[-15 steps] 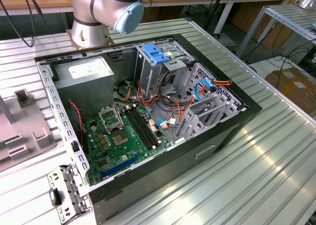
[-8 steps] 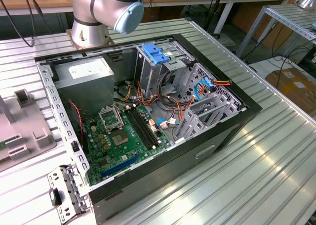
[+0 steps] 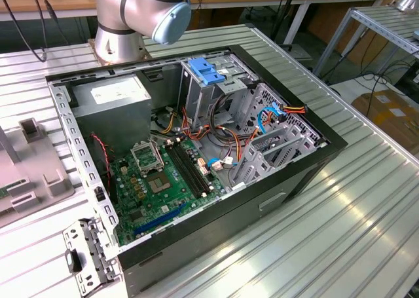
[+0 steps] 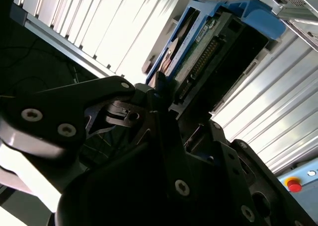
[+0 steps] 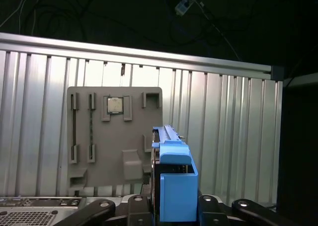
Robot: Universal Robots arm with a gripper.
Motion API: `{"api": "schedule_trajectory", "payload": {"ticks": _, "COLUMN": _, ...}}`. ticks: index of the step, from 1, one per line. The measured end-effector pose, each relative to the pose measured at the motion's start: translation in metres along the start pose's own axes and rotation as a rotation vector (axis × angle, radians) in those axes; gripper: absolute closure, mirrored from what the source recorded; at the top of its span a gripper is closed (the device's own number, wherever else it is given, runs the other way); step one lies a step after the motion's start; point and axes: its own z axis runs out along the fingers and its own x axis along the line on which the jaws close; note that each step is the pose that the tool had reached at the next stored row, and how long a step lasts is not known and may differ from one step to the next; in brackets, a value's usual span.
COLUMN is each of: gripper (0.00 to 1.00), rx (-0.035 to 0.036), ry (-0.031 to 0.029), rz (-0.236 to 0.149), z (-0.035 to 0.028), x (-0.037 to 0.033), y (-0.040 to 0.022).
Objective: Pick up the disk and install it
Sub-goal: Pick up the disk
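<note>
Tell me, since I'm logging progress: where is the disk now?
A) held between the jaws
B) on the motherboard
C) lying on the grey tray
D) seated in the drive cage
A: in the first wrist view the disk stands gripped between the jaws, with the grey tray lying beyond it.

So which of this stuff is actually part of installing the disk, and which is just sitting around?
Part of the job:
- the disk, clamped in the gripper
- the open computer case

Just lying about:
- the grey tray with a chip in it
- the red button
</note>
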Motion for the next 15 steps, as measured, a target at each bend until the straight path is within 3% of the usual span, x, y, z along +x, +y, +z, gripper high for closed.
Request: {"api": "schedule_trajectory", "payload": {"ticks": 15, "gripper": 0.64, "rx": -0.0001, "ry": 0.0001, "rz": 0.0, "z": -0.0017, "x": 0.0074, "y": -0.0092}}
